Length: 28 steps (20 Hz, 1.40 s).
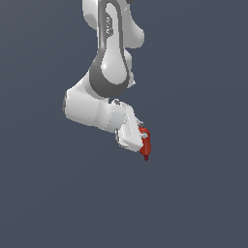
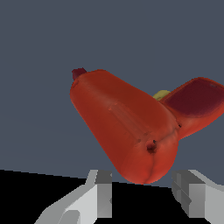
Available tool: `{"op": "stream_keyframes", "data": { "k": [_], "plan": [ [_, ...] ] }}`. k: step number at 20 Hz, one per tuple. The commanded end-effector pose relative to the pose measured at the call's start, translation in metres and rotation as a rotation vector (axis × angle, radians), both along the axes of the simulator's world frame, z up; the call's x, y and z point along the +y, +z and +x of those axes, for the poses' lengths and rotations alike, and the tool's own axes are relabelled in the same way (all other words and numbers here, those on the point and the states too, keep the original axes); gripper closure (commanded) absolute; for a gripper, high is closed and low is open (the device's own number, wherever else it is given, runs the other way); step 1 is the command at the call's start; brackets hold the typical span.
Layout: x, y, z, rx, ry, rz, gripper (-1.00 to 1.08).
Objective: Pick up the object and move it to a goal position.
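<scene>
Toy drill held in the air, goal spot not shown

In the exterior view the gripper (image 1: 141,141) is closed on the red toy drill (image 1: 146,144), dark nose down, against a plain backdrop: pick-up looks done, the carry remains, and no goal marker or table shows. In the wrist view the drill (image 2: 131,127) fills the frame between two grey fingers (image 2: 103,192); contact itself is hidden, and the yellow patch barely peeks out.
</scene>
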State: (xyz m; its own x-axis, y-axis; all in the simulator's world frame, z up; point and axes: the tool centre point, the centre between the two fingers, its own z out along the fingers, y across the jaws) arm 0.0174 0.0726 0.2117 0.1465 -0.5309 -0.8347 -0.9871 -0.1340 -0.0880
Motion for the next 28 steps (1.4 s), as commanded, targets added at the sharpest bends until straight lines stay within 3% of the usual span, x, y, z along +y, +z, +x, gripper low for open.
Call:
{"op": "stream_keyframes", "data": {
  "k": [1, 13, 28],
  "plan": [
    [0.021, 0.024, -0.006, -0.003, 0.000, 0.000, 1.08],
    [0.099, 0.110, -0.026, -0.004, -0.001, 0.003, 1.08],
    [0.125, 0.141, -0.031, -0.001, 0.001, 0.003, 1.08]
  ]
}}
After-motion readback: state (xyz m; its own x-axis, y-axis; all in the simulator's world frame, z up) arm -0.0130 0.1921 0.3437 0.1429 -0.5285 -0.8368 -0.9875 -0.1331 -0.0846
